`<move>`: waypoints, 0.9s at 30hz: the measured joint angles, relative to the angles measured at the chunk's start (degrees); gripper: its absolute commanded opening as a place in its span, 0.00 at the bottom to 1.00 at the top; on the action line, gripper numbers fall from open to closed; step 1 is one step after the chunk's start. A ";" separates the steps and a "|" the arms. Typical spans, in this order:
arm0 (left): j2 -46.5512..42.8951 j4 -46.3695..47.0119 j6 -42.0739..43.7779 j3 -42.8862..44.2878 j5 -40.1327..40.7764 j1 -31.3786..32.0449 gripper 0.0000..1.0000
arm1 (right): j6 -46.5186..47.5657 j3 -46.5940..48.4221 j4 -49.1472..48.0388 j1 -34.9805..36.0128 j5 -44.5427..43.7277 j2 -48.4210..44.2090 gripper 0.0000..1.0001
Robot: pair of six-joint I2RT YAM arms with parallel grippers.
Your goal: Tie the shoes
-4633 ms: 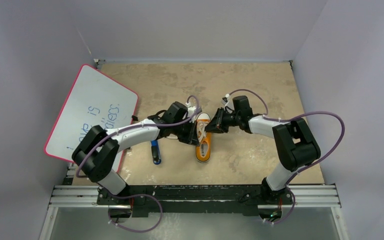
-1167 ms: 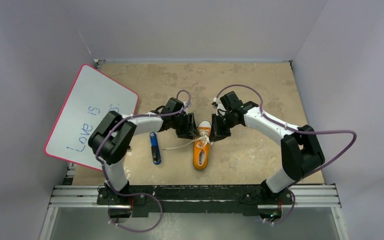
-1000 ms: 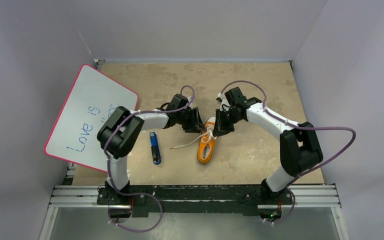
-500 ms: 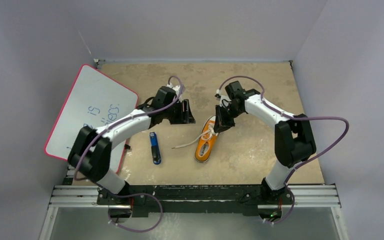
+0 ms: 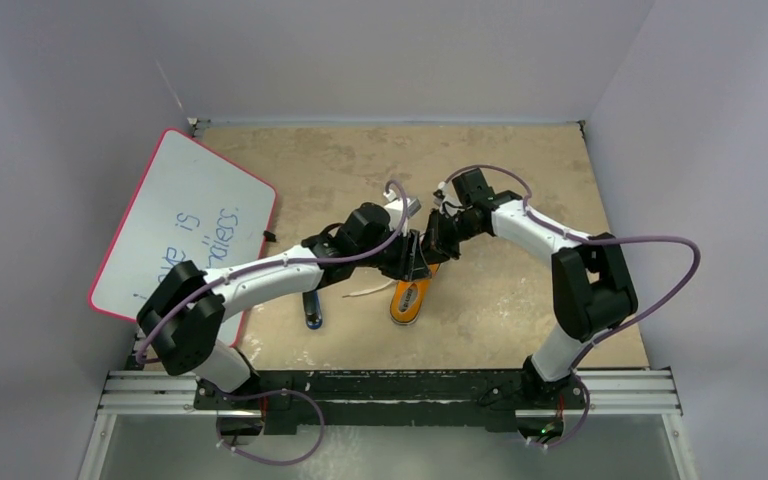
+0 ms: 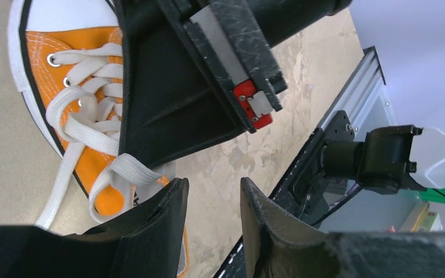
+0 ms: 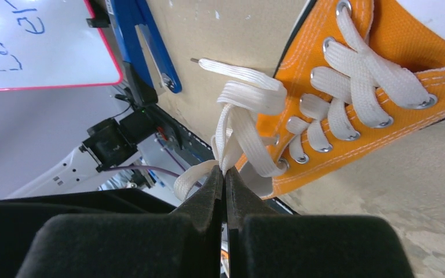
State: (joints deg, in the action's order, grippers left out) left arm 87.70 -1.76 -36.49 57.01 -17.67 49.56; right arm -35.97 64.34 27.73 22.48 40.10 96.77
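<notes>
Left arm is swinging back in: half a second ago its tool was parked nearer the whiteboard [image 5: 185, 235], now it's working well right of it. Blue stick [image 5: 311, 312] is lying just right of the whiteboard's lower corner, untouched. Left gripper [image 6: 211, 194] is hanging further right, fingers spread with bare table [image 6: 249, 153] showing between them, gripping nothing. A lace loop [image 6: 124, 174] is sitting just beside one finger. Sneaker [image 5: 409, 298] is lying well right of the whiteboard, beyond the stick, laces up. Right gripper [image 7: 224, 180], furthest from the whiteboard, is pinching a strand of the laces [image 7: 248, 92], pads pressed together. Reckoning the sneaker is light and going to skid or tip under any tug. Laces are flat and limp, probably slipping through a loose pinch. Best hold: the loop close to the eyelets [image 7: 328, 43], not the free tip.
</notes>
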 measured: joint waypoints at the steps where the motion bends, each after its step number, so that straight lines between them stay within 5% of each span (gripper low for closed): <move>1: 0.17 0.22 -0.22 -0.20 0.42 -0.04 0.41 | -0.63 -0.02 -0.46 0.00 0.02 -0.15 0.00; 5: 0.13 1.09 -0.55 -0.83 1.95 0.04 0.50 | -2.03 -0.02 -1.75 0.00 -0.02 -0.66 0.00; 13: -1.09 -0.07 -2.45 -3.50 6.14 0.11 0.48 | -3.30 -0.22 -2.99 0.00 -0.02 -0.87 0.00; 24: 0.24 0.74 -1.90 -2.71 6.80 0.09 0.22 | -4.20 -0.83 -4.42 0.00 -0.02 -1.20 0.00; 27: 0.52 0.37 -1.73 -2.69 6.80 0.09 0.06 | -4.39 -0.90 -4.68 0.00 -0.02 -1.33 0.00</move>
State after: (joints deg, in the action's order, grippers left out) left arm 88.23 -1.39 -38.22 54.33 -10.87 49.65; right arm -40.36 63.44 23.05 22.48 40.07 95.44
